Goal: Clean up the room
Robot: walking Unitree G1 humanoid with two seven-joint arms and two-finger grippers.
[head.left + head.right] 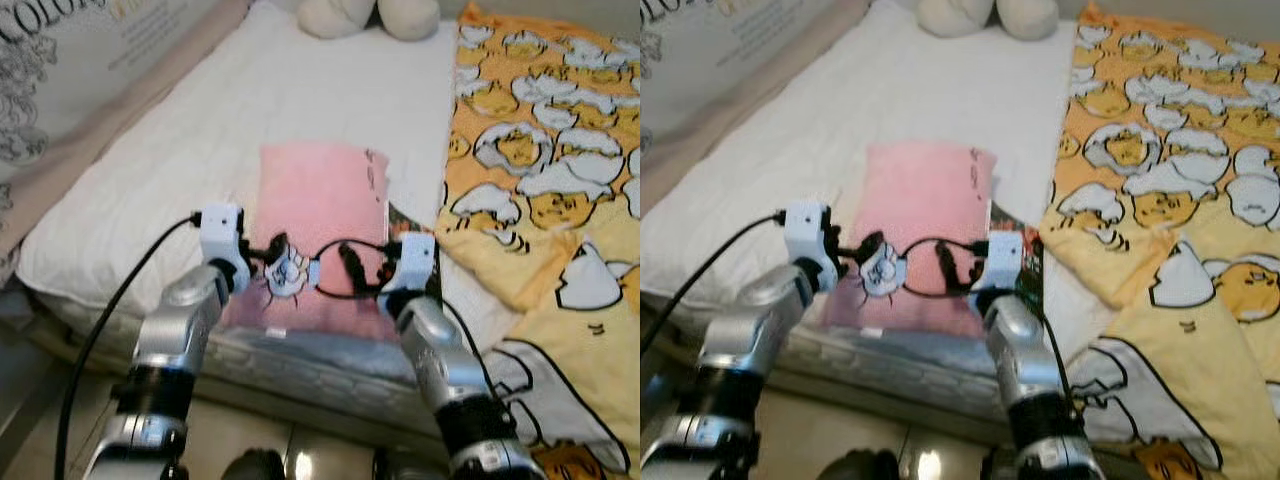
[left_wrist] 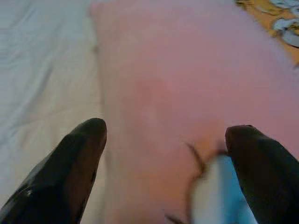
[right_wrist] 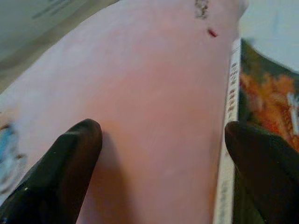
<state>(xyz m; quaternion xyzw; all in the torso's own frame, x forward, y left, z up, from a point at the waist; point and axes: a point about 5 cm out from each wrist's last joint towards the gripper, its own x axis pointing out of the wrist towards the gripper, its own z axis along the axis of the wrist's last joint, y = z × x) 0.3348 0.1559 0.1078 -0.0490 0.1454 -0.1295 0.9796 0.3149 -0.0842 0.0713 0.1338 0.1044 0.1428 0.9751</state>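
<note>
Left eye view: pink pillow [image 1: 318,215] lies mid-mattress [image 1: 180,150], near edge at 6 o'clock. Left gripper [image 1: 272,250] over its near-left corner, right gripper [image 1: 352,266] over its near-right. Yellow blanket [image 1: 540,150] at 3 o'clock; plush toy [image 1: 365,15] at 12.
Right eye view: book [image 1: 1025,255] wedged beside the pillow's right edge.
Left wrist view: fingers [image 2: 74,168] spread wide, pillow between them, not clamped.
Right wrist view: fingers [image 3: 60,172] apart, straddling pillow and book

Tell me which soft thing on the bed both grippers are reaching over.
The pink pillow, flat on the white mattress, under both open grippers; the yellow egg-print blanket lies to the right, the plush toy at the far end.
</note>
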